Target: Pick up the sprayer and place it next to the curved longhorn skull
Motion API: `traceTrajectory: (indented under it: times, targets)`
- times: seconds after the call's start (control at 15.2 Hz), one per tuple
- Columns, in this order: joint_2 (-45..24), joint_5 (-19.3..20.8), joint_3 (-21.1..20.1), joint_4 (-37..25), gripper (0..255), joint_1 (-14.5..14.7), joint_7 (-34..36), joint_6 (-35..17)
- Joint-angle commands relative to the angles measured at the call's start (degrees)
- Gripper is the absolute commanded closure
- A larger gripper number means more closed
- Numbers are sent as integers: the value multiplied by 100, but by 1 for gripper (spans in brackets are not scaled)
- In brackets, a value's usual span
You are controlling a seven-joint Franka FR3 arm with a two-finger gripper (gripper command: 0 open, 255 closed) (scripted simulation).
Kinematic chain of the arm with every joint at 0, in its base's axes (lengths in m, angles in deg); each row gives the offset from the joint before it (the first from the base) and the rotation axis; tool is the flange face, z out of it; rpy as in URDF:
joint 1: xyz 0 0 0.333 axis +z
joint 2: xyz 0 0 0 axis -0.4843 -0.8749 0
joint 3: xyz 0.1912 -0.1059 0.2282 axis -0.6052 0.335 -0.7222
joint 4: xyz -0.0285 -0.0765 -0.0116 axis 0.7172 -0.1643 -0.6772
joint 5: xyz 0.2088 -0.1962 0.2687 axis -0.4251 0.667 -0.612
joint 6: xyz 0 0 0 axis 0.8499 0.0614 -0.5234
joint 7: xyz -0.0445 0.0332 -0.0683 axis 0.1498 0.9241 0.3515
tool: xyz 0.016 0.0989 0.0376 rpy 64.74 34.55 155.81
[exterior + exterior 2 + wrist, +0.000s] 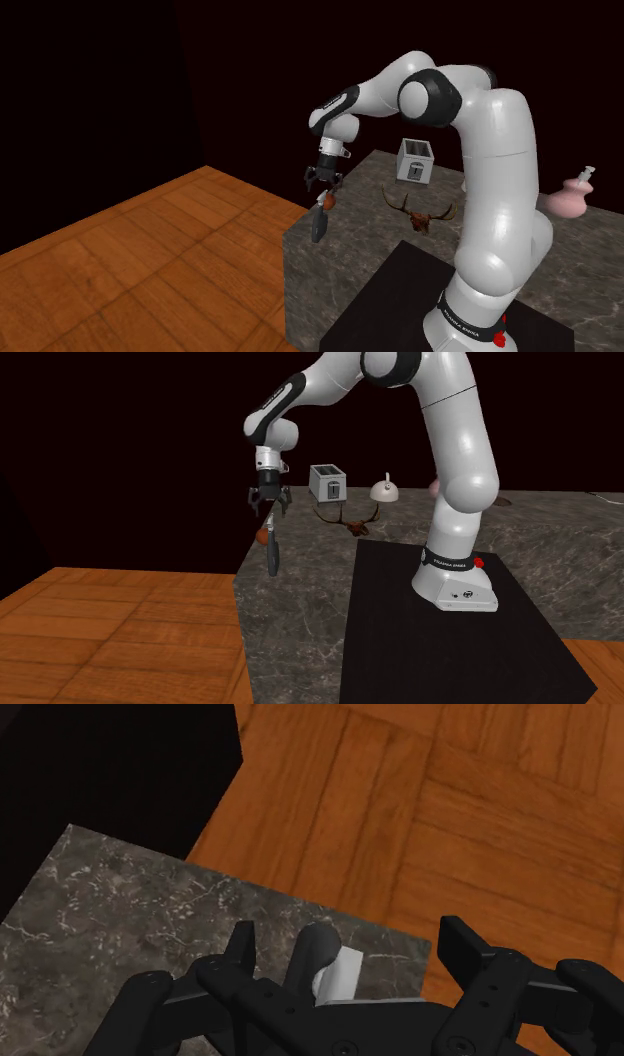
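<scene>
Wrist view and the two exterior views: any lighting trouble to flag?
Shoulder view: black area beyond the wood floor, no glare. Second exterior view: dim stone counter. Wrist view: black claw low in contrast; sprayer pale body stands out.

White lettering on black band (452, 563) at arm base (457, 590): too small to read. Nothing else legible.

The gripper (271, 510) hangs with its fingers spread just above the dark sprayer (273, 557), at the left corner of the counter (560, 552). The skull (352, 525) lies further right, apart.
</scene>
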Motion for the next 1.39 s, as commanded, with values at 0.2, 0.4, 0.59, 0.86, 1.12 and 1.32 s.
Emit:
traceTrajectory:
  times: [0.2,0.4,0.59,0.86,1.12,1.32]
  targets:
    - [-921,-423,72,-540,0,-261,329,-147]
    - [-1473,-667,98,-896,0,-438,533,-209]
    - [-1856,-833,110,-1148,0,-570,682,-250]
    - [-1964,-915,50,-1036,0,-515,633,-479]
    - [-2073,-992,-5,-954,0,-468,589,-678]
    - [-2074,-992,-5,-955,0,-468,589,-678]
